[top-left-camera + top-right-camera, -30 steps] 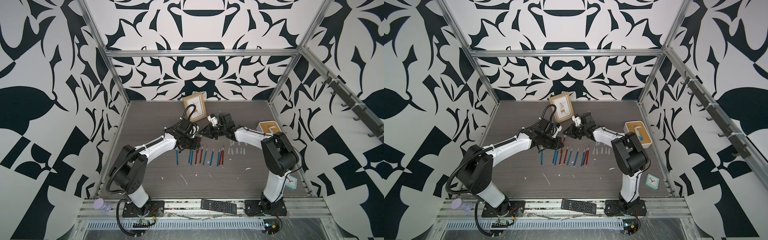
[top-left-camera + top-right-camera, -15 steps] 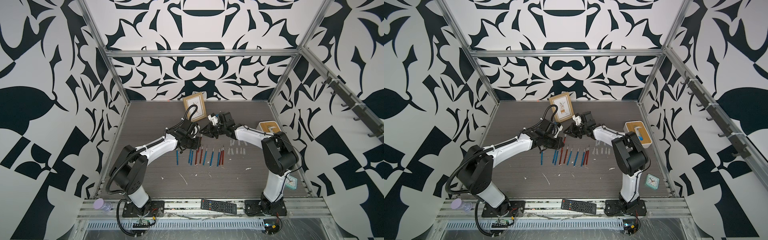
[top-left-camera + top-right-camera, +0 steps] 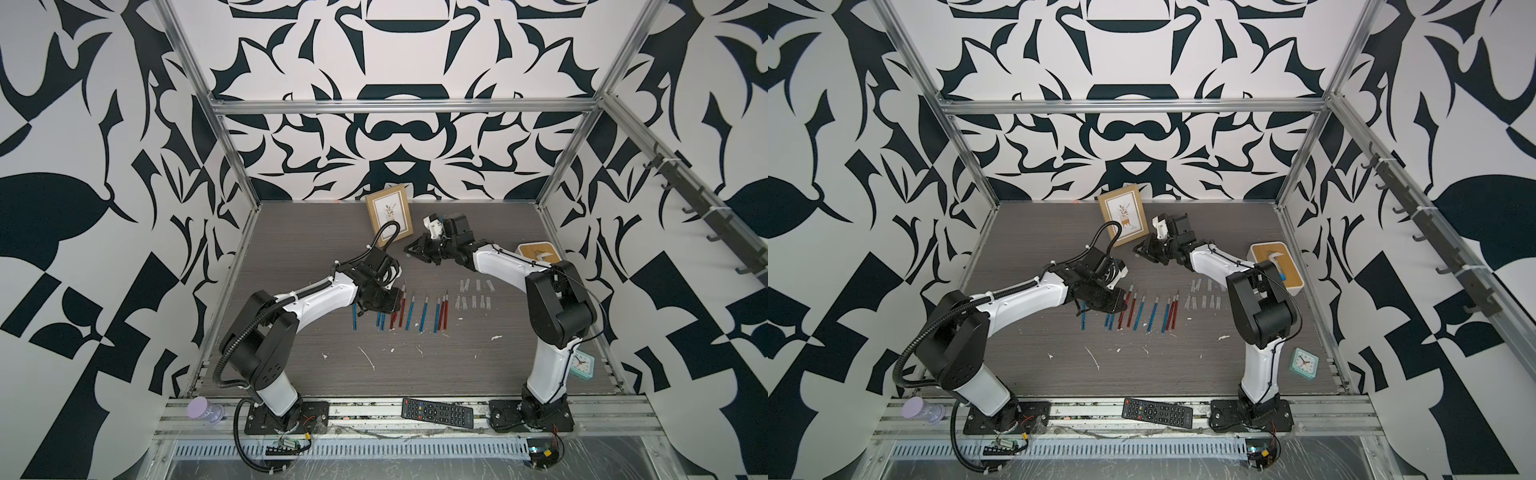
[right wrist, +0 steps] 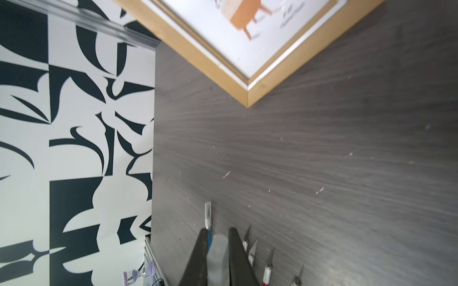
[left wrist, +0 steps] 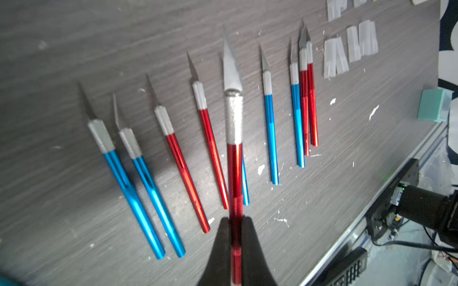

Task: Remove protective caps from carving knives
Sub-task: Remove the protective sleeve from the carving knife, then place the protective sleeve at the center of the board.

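Woodgrain tabletop [image 3: 311,232], patterned walls [image 3: 399,137]; left tool [image 5: 235,220] clamps red knife [image 5: 235,173], right tool [image 4: 218,231] a cap [image 4: 218,257].

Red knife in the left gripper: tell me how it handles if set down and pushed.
The red knife looks like a slim round metal rod, so probably stiff and apt to roll on the table. Its glossy handle may slip in the left gripper; the bare blade tip seems fragile.

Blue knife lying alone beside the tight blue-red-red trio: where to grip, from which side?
Take the blue carving knife at mid-handle, from straight above, jaws across its width. It lies flat with bare table on both sides, so they fit there. Its blade is uncapped and points away from the robot; probably stay off that end.
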`<state>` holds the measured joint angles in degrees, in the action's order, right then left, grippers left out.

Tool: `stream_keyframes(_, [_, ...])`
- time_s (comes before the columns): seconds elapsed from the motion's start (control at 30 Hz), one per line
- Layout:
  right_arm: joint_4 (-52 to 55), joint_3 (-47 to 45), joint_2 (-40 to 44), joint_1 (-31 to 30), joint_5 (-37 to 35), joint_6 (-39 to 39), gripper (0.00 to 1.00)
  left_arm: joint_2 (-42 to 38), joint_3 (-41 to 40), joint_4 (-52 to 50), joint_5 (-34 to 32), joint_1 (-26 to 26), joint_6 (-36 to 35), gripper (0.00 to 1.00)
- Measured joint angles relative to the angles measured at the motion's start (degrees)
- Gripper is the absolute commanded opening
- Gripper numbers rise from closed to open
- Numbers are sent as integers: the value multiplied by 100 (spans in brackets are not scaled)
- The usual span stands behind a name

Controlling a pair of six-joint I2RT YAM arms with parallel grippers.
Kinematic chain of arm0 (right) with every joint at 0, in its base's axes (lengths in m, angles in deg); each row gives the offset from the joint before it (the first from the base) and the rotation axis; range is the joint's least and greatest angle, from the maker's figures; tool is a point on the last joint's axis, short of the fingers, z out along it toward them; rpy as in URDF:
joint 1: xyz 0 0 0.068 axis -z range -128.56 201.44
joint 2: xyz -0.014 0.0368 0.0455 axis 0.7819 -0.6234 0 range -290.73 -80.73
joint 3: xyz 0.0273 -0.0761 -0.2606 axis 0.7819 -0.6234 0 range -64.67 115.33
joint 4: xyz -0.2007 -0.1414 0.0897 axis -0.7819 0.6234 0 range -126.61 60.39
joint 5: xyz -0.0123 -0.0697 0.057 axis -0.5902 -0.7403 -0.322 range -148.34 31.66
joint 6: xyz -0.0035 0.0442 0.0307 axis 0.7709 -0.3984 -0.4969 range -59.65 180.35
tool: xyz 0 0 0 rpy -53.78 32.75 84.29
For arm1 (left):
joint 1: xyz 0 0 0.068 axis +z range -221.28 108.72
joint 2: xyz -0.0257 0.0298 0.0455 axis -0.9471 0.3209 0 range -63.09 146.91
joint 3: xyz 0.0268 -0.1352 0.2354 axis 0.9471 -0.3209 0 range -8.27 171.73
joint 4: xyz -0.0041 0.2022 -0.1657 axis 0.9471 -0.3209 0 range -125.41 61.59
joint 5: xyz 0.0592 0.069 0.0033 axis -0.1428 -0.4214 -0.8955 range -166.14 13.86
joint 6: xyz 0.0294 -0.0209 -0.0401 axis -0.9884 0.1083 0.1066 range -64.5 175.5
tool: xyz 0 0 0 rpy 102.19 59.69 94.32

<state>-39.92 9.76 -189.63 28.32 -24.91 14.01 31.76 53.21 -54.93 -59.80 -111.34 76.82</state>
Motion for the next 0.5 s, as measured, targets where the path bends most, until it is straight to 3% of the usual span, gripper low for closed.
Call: stream_keyframes(0.5, [15,28,0,455,-85,240,9,-7,0,-72,90,-9,26,0])
